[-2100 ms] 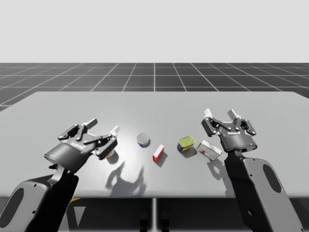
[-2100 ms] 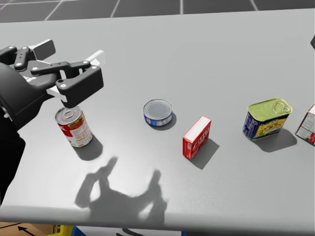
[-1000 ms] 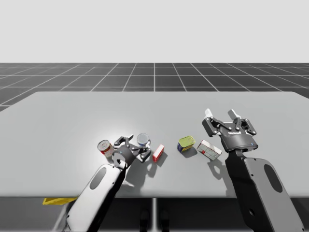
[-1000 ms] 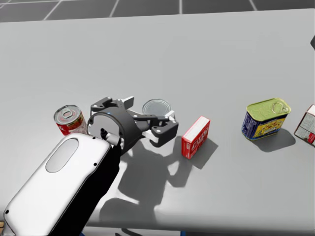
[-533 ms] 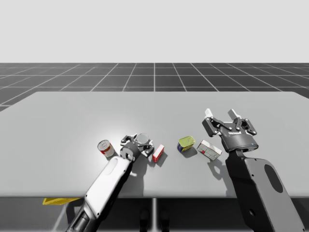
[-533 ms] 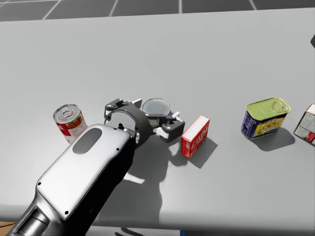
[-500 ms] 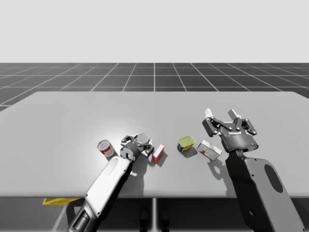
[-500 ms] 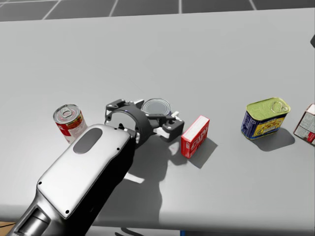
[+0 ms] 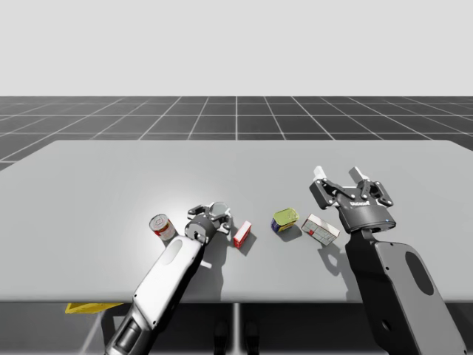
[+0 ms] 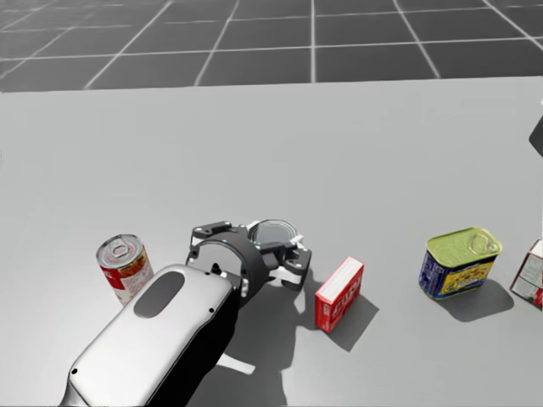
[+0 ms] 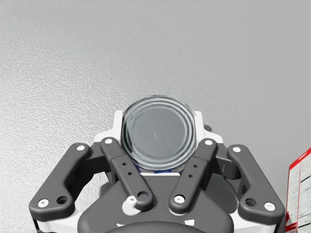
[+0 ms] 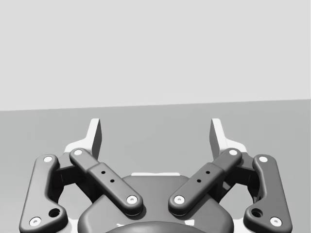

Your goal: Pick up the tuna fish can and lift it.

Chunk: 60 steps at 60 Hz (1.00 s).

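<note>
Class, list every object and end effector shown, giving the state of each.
tuna fish can: upright, gripped by the left end effector
left end effector: shut on the tuna fish can
right end effector: open, empty
red-and-white can: upright
red box: standing on edge
green-topped tin: upright

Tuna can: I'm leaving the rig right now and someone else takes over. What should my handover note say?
Left tool: shut on the tuna can, one finger on each side.
Right tool: open, holding nothing, in the air over the right side of the table.
Can: between the red can and the red box. I cannot tell whether it is off the surface.
Done: reach and grasp.
Left: lift straight up, minding the red box close by.
</note>
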Each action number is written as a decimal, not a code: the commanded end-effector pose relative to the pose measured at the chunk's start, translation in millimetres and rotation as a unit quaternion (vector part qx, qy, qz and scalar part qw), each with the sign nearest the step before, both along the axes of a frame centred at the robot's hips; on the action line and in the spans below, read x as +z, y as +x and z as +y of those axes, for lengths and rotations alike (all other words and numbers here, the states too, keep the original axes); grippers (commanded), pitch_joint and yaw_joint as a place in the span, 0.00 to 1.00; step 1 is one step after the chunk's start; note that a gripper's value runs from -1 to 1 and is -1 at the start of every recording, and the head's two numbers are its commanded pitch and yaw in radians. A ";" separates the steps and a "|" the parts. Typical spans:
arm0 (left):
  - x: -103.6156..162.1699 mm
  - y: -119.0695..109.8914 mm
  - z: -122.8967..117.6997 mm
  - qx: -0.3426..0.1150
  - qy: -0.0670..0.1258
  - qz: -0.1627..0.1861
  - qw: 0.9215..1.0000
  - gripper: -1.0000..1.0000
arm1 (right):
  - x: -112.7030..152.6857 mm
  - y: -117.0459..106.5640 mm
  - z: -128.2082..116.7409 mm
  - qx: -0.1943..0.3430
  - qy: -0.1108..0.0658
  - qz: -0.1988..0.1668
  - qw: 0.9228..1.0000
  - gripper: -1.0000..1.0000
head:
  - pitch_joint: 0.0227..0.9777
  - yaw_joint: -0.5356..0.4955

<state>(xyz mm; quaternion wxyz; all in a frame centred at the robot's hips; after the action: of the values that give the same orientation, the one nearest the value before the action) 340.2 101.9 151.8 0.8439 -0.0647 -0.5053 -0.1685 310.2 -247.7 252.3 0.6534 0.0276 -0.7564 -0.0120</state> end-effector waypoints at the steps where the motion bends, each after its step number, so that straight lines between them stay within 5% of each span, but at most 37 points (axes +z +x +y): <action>1: -19.2 -7.9 2.1 -0.040 -0.003 0.035 0.999 1.00 | -0.1 0.0 0.0 0.000 0.000 0.000 1.000 0.00 | 0.64 0.62; 14: -20.1 -8.2 1.9 -0.040 -0.001 0.034 0.999 1.00 | -0.6 0.0 -0.2 0.000 0.001 0.000 1.000 0.00 | 0.46 0.63; 28: -13.8 -7.4 2.2 -0.039 -0.002 0.023 0.999 1.00 | -1.1 -0.1 0.0 0.001 0.000 0.000 1.000 0.00 | 0.41 0.64; 60: 104.2 -18.0 7.5 -0.078 0.012 -0.100 0.992 1.00 | -0.7 0.1 -0.7 0.004 0.000 0.000 1.000 0.00 | 0.40 0.64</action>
<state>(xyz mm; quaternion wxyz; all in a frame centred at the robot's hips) 321.4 122.0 215.1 0.8086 -0.0381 -0.5526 -0.1985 310.1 -248.2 251.4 0.6532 0.0298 -0.7565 -0.0098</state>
